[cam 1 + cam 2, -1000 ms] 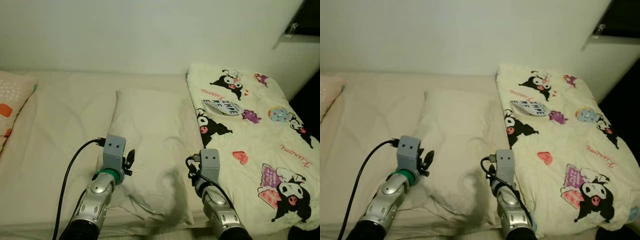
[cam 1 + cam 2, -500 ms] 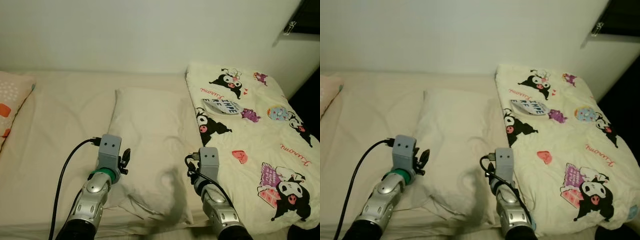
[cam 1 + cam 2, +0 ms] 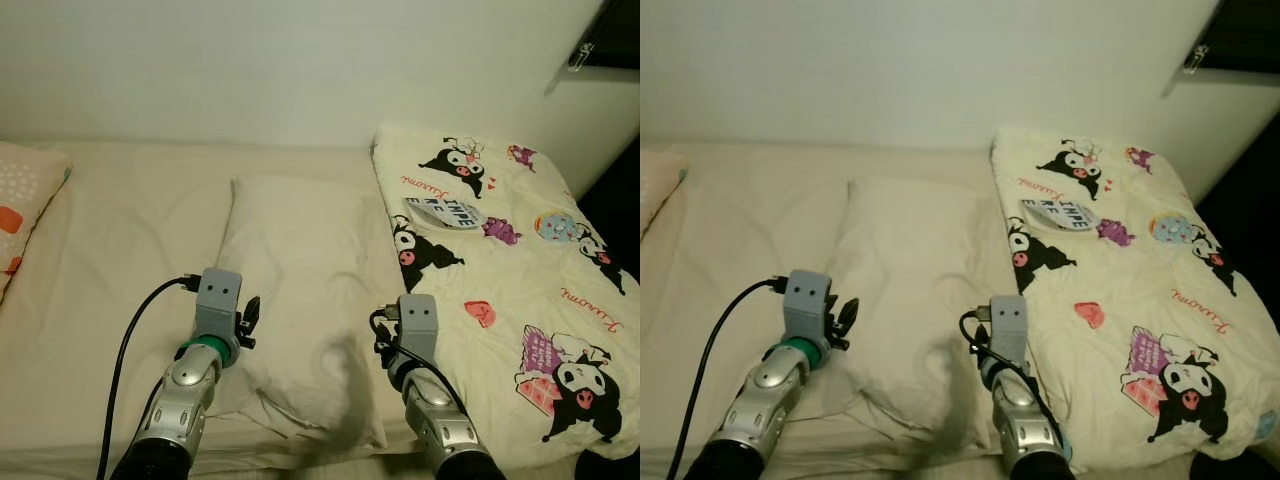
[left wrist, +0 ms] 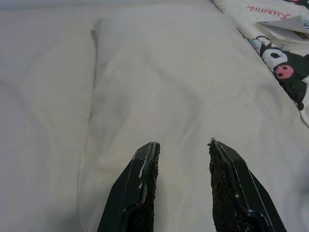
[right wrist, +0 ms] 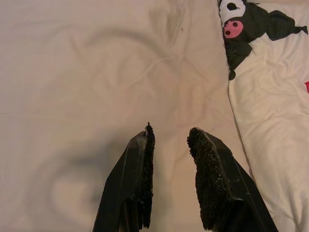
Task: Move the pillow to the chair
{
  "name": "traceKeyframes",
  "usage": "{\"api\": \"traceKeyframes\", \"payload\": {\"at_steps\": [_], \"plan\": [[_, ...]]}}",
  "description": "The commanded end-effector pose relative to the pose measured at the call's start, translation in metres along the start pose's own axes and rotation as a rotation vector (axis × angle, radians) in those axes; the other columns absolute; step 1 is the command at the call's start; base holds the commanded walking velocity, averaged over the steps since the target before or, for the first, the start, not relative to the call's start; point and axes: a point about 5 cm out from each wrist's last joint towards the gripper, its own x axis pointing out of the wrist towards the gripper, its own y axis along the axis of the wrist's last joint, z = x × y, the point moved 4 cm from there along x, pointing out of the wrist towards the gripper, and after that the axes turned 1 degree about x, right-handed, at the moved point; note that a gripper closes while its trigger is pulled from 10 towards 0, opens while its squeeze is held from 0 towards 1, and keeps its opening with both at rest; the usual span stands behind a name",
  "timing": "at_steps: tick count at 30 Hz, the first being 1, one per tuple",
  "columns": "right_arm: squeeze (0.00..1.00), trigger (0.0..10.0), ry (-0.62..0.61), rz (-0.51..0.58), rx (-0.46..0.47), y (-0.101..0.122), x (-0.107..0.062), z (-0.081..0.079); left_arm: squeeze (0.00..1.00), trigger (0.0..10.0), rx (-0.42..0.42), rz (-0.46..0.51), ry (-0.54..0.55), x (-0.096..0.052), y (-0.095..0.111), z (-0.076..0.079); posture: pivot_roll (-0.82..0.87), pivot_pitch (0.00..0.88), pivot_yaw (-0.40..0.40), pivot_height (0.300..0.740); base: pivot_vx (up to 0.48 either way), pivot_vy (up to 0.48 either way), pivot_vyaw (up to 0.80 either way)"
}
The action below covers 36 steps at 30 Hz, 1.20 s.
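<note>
Both grippers, your left gripper (image 4: 181,150) and right gripper (image 5: 170,133), hover with fingers parted and empty over the near end of the cream pillow (image 3: 300,270), whose long axis runs away from you toward the bed's (image 3: 120,230) far edge.

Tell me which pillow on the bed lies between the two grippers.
The plain cream pillow in the middle of the bed, flanked by the left gripper and right gripper. The patterned pillow sits at the far left edge.

Pillow (image 3: 300,290) matt creased cloth; tool fingers (image 5: 207,179) rough black; quilt (image 3: 510,280) printed cloth.
</note>
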Motion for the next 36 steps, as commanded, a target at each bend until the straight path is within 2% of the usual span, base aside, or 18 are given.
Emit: {"api": "traceKeyframes", "payload": {"at_steps": [1, 10, 24, 36], "plan": [[0.00, 10.0, -0.003, -0.023, 0.003, -0.0078, -0.0013, 0.0012, 0.00, 10.0, -0.013, -0.014, -0.005, -0.0021, -0.0056, 0.0017, -0.02, 0.001, -0.022, 0.740, -0.274, 0.000, 0.00], [0.00, 10.0, -0.005, -0.028, 0.001, -0.0095, -0.0020, 0.0024, 0.00, 10.0, -0.013, -0.019, -0.006, -0.0027, -0.0072, 0.0026, -0.02, 0.005, -0.020, 0.740, -0.272, 0.000, 0.00], [0.00, 10.0, -0.008, -0.032, 0.010, -0.0107, -0.0019, 0.0022, 0.00, 10.0, 0.003, -0.037, -0.015, -0.0001, -0.0075, 0.0040, -0.02, 0.001, -0.012, 0.740, 0.000, 0.000, 0.00], [0.00, 10.0, 0.009, -0.032, 0.001, -0.0091, -0.0010, -0.0018, 0.00, 10.0, -0.006, -0.047, -0.006, -0.0038, -0.0120, 0.0025, -0.02, 0.003, -0.027, 0.740, 0.000, 0.000, 0.00]]}}
